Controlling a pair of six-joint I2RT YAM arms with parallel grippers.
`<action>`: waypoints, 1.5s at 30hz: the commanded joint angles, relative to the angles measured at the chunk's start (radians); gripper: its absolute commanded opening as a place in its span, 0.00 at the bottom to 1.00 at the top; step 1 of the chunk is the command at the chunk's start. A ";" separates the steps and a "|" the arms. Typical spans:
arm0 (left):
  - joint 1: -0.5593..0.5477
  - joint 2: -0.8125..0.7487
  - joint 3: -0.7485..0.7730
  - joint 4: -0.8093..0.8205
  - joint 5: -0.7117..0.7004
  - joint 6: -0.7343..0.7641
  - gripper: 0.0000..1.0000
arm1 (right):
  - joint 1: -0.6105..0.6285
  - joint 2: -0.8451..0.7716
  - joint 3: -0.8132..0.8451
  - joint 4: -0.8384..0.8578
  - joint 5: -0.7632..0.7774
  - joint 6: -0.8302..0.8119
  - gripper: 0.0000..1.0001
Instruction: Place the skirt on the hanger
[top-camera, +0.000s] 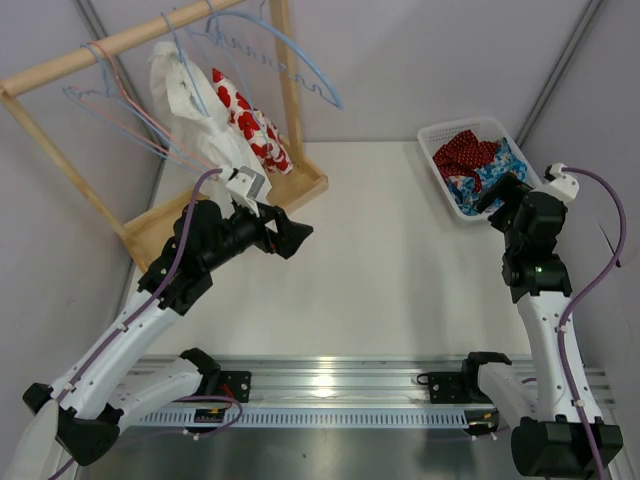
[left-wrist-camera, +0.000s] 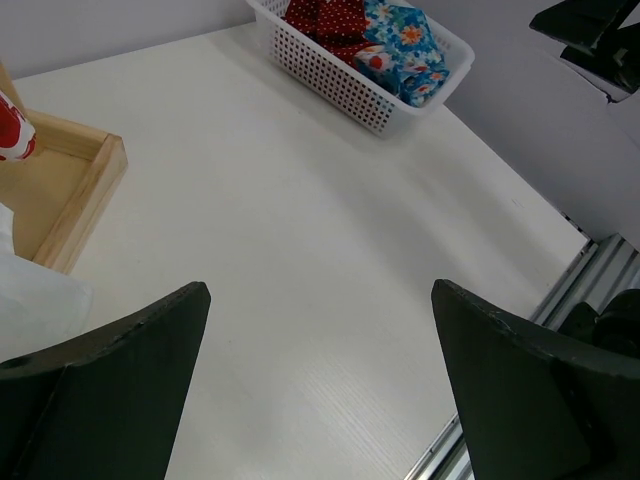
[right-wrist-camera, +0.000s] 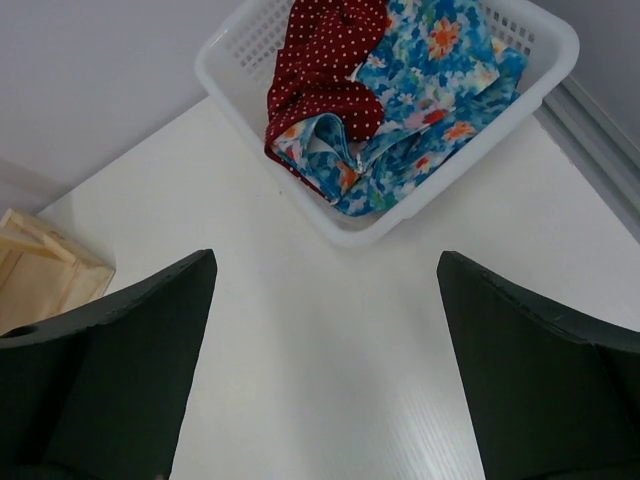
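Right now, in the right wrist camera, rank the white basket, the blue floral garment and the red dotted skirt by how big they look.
1. white basket, holding both garments.
2. blue floral garment.
3. skirt, showing less cloth; both lie bunched up, so this ranks looks only.

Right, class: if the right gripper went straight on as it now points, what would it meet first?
Probably the white basket; depth is unclear, so perhaps its near rim.
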 joint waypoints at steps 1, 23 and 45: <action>0.005 -0.023 -0.010 0.034 -0.009 0.011 0.99 | -0.022 0.052 -0.005 0.136 0.023 -0.009 0.99; 0.005 -0.002 -0.008 0.025 -0.020 0.005 0.99 | -0.183 0.969 0.570 0.302 -0.158 -0.032 0.93; 0.006 0.004 -0.004 0.013 -0.044 0.020 1.00 | -0.165 1.348 0.875 0.330 -0.342 0.028 0.57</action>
